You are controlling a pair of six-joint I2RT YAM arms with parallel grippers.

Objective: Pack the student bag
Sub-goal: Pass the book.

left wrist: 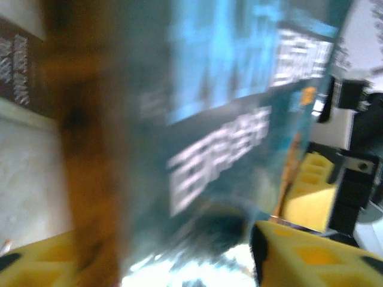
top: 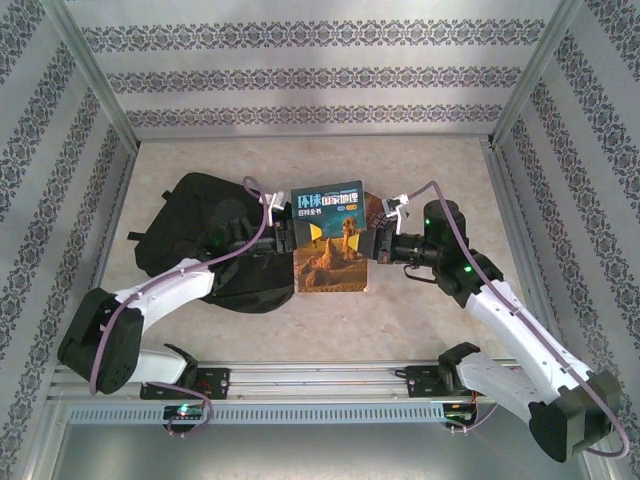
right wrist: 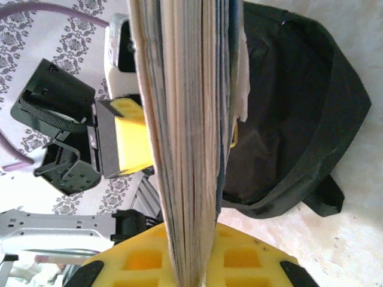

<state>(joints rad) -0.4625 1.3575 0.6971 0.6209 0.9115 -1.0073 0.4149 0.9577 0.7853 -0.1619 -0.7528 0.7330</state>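
A book (top: 330,240) with a teal and sandy cover is held upright above the table between both arms. My left gripper (top: 287,238) is at its left edge and my right gripper (top: 377,243) at its right edge. In the right wrist view the page edges (right wrist: 179,149) run down between my right gripper's (right wrist: 188,269) yellow pads, shut on the book. The left gripper's yellow fingers (right wrist: 128,140) are still open around the edge of the book further along. The left wrist view is blurred, with the cover (left wrist: 227,119) close over my left gripper (left wrist: 173,263). The student bag (top: 195,215), black and soft, lies open at the left (right wrist: 287,101).
Patterned walls and metal frame posts (top: 95,85) enclose the beige tabletop (top: 420,320). An aluminium rail (top: 320,380) with the arm bases runs along the near edge. Purple cables (top: 255,215) loop over both arms. Bare tabletop lies behind the book and to the right.
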